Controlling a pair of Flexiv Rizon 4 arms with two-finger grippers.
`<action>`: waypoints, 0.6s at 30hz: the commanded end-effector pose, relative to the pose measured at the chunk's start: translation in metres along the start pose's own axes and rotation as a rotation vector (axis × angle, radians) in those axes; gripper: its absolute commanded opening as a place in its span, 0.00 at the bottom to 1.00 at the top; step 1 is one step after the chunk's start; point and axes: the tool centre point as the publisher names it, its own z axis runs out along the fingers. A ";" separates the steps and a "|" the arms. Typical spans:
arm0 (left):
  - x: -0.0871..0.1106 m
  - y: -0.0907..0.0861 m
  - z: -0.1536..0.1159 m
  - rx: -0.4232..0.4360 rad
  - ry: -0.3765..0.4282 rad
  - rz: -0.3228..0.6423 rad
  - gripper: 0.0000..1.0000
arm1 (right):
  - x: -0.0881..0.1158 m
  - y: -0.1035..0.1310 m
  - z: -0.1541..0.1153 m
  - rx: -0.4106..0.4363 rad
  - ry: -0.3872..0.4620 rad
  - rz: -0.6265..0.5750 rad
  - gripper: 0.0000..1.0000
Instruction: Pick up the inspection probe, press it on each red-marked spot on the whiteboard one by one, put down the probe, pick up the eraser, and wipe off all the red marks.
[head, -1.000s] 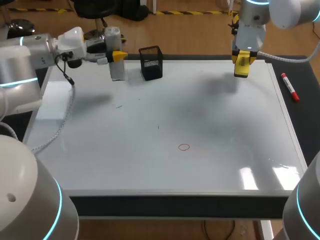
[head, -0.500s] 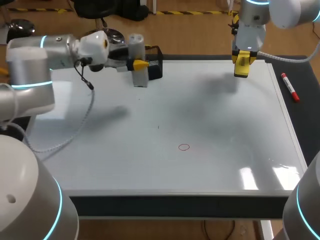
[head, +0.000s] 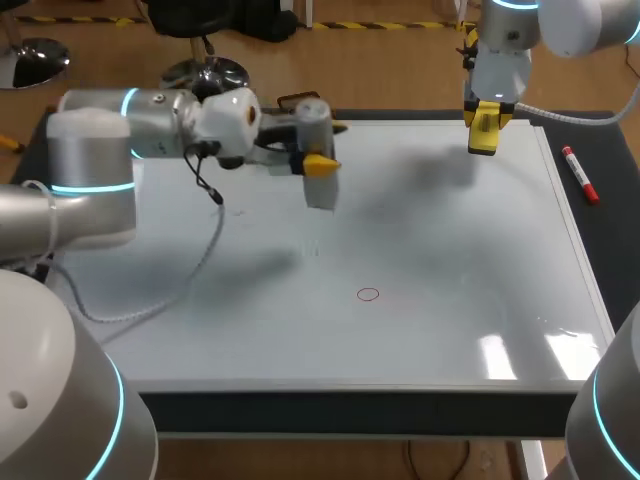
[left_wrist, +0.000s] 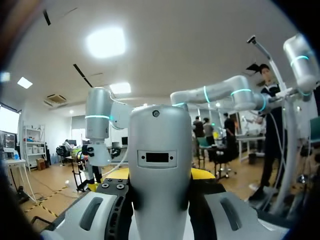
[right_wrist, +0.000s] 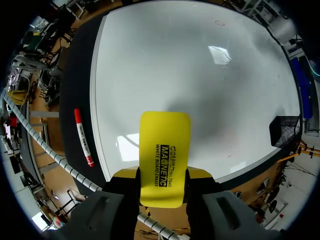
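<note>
My left gripper (head: 318, 160) is clamped on the probe (head: 319, 192), with one yellow tip on each side of its grey body. The probe stands upright, raised over the far middle part of the whiteboard (head: 450, 240), well apart from the red ring (head: 368, 294) drawn nearer the front edge. In the left wrist view the probe's rounded body fills the space between my fingers. Just behind the probe, a black mesh basket (head: 293, 99) shows in part. My right gripper (right_wrist: 162, 176) grasps the yellow eraser (right_wrist: 165, 145), held above the board's far right edge with its flat face outward. A red-capped marker (head: 580, 175) lies on the dark table (head: 610, 210) beside the board's right edge
</note>
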 end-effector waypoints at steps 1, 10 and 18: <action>0.010 0.006 0.017 0.007 0.010 -0.008 0.00 | 0.001 -0.001 -0.001 0.000 0.004 -0.002 0.00; 0.040 0.015 0.030 0.037 0.046 -0.069 0.00 | 0.001 -0.001 -0.001 0.000 0.004 -0.002 0.00; 0.055 0.025 0.044 0.068 0.082 -0.103 0.00 | 0.001 -0.001 -0.001 0.000 0.004 -0.002 0.00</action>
